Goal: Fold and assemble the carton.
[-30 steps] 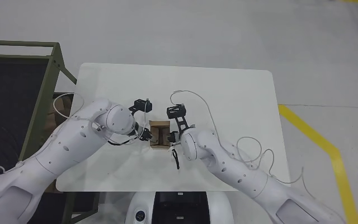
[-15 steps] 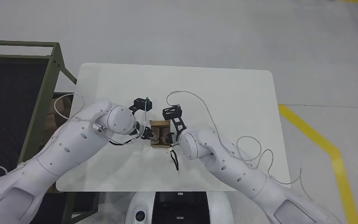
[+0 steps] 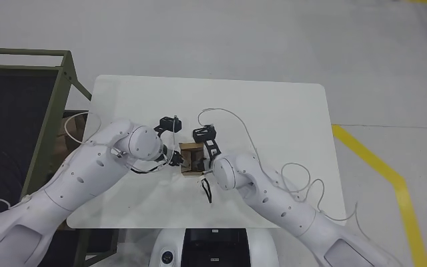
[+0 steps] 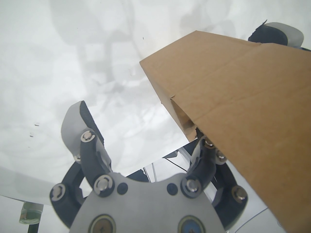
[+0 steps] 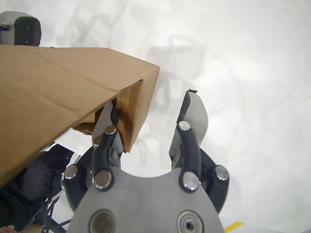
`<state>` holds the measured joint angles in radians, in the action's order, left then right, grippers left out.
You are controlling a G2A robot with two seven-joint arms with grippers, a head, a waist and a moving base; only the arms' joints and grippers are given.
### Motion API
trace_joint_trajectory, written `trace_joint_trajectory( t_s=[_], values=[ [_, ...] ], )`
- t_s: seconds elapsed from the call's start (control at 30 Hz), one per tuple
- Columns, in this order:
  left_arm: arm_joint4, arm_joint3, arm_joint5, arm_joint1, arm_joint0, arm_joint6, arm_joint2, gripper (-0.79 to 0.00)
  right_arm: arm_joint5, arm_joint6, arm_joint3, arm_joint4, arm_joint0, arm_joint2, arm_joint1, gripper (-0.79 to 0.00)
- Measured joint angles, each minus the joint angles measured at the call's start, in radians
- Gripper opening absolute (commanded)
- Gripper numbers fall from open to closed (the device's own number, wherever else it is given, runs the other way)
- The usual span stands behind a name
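Carton [image 3: 191, 159], white table [image 3: 267, 107], grey floor [image 3: 267, 33]

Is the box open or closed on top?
Open. The top view looks down into the carton, and the right gripper has one finger inside it.

We find the carton [image 3: 191, 159] on the table [image 3: 267, 113], near its middle; left gripper [image 3: 175, 159] at its left side, right gripper [image 3: 208, 157] at its right.
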<state>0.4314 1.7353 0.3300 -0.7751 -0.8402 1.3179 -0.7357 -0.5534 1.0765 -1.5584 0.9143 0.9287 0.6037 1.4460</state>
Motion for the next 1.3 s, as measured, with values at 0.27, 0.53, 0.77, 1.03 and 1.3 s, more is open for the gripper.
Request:
trace_joint_trajectory(
  t_s=[0.27,0.53,0.77,1.03,1.3],
  values=[
    [0.011,-0.004,0.007,-0.010,-0.003,0.002,0.002,-0.105,-0.006,-0.010,-0.015,0.011,0.021,0.011,0.007,-0.486],
    [0.012,0.002,0.008,-0.020,-0.004,-0.001,0.001,-0.265,-0.004,-0.009,-0.024,0.022,0.038,0.022,0.013,-0.551],
    [0.015,0.009,0.007,-0.028,-0.008,-0.004,-0.001,-0.406,-0.009,-0.011,-0.025,0.025,0.046,0.034,0.020,-0.591],
    [0.018,0.007,0.004,-0.036,-0.011,-0.005,-0.003,-0.551,-0.015,-0.004,-0.025,0.038,0.052,0.045,0.027,-0.637],
    [0.025,0.007,-0.002,-0.042,-0.014,0.001,-0.009,-0.634,-0.012,0.002,-0.035,0.058,0.070,0.053,0.029,-0.640]
  ],
)
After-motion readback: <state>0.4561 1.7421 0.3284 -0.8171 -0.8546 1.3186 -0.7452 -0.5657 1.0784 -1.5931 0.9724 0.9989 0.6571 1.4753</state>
